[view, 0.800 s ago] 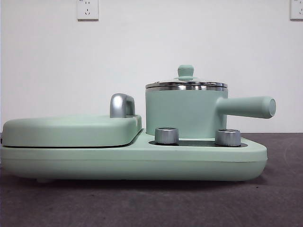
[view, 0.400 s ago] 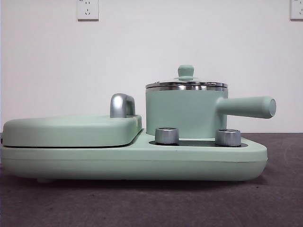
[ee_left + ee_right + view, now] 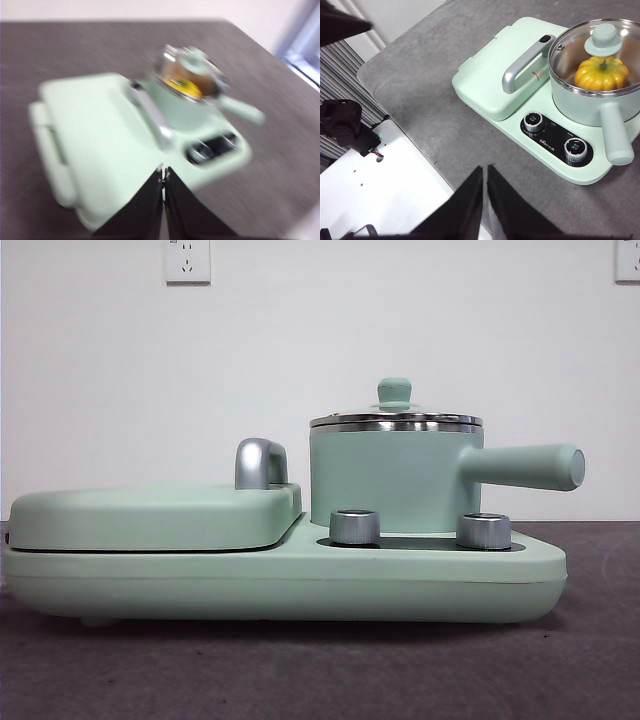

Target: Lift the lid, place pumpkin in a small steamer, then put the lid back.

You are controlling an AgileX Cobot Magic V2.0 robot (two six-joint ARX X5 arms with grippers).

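The small steamer (image 3: 392,478) stands on the right half of the mint-green appliance, its handle (image 3: 525,465) pointing right; it also shows in the right wrist view (image 3: 590,102) and blurred in the left wrist view (image 3: 187,97). The lid (image 3: 395,418) sits on the pot, its knob (image 3: 603,40) upright. The pumpkin (image 3: 601,73) lies inside the pot under the glass, also visible in the left wrist view (image 3: 184,86). My left gripper (image 3: 164,179) is shut and empty, short of the appliance. My right gripper (image 3: 485,192) is shut and empty, away from the appliance over the table.
The flat griddle cover (image 3: 150,515) with a chrome handle (image 3: 259,462) fills the appliance's left half. Two chrome dials (image 3: 354,527) (image 3: 483,531) sit in front of the pot. A white board (image 3: 375,190) lies beside the grey table in the right wrist view.
The front view has shifted very slightly; the pot, lid and appliance stand as before. No arm shows in the front view.
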